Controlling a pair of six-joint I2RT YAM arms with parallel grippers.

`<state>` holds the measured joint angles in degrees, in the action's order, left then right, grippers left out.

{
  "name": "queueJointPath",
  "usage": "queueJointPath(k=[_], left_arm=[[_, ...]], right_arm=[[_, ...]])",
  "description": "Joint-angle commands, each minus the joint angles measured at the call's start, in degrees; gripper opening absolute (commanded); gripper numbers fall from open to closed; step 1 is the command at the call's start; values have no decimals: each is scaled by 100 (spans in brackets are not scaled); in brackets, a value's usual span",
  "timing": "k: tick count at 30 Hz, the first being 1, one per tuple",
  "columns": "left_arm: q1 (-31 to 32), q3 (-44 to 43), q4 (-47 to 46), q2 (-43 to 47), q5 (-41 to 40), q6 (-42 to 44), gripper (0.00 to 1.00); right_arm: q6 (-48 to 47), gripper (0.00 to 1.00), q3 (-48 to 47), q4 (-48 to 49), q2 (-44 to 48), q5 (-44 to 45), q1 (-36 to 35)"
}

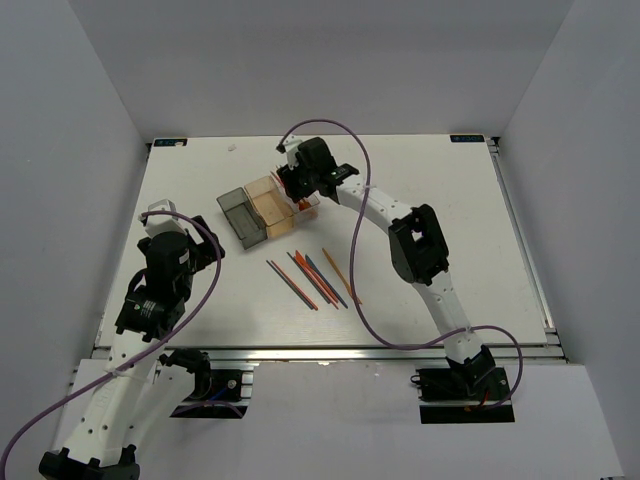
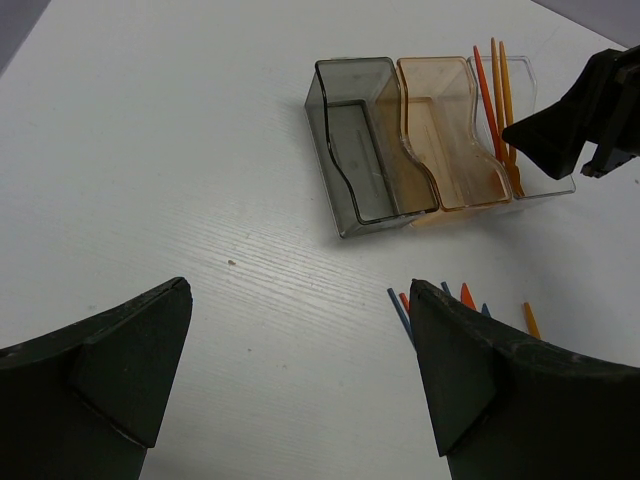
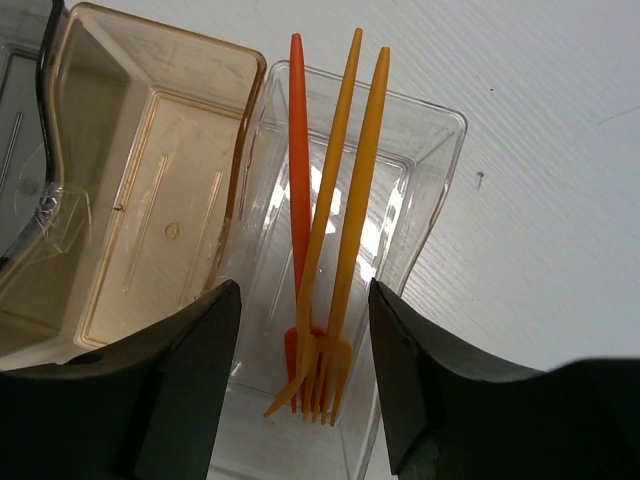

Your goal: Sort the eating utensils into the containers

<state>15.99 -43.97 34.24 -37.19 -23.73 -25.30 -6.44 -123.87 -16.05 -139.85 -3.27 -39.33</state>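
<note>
Release step, seemingly: right tool (image 3: 303, 300), jaws apart, hung above three forks (image 3: 340, 220) in the clear bin (image 3: 440, 140). The next move would call for fetching loose utensils (image 1: 315, 280) off the tabletop (image 1: 480, 200). Left tool (image 2: 300, 300) gaped empty.

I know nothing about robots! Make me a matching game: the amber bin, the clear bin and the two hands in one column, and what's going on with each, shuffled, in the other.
Column one
1. amber bin
2. clear bin
3. left hand
4. right hand

Column two
A. open, right above the clear bin
B. holds three forks
C. empty
D. open, over the table, back from the bins

Pairs: 1-C, 2-B, 3-D, 4-A
</note>
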Motion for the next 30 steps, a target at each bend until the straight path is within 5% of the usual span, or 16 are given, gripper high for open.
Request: queueJointPath(k=[1, 8, 14, 18, 23, 30], left_arm=[[27, 28, -93, 45, 35, 51, 98], [36, 28, -84, 45, 26, 51, 98], [36, 28, -75, 115, -36, 34, 98], [36, 28, -75, 89, -44, 25, 98], [45, 20, -66, 63, -71, 16, 98], [45, 20, -58, 45, -97, 16, 98]], right_arm=[[-77, 60, -119, 138, 353, 98, 31], [-16, 55, 354, -318, 1459, 80, 22], [608, 52, 2672, -697, 3041, 492, -39], [1275, 39, 4351, -645, 4007, 1151, -320], [1619, 39, 5556, -478, 4282, 1162, -619], [1602, 39, 5488, -504, 3791, 1232, -804]])
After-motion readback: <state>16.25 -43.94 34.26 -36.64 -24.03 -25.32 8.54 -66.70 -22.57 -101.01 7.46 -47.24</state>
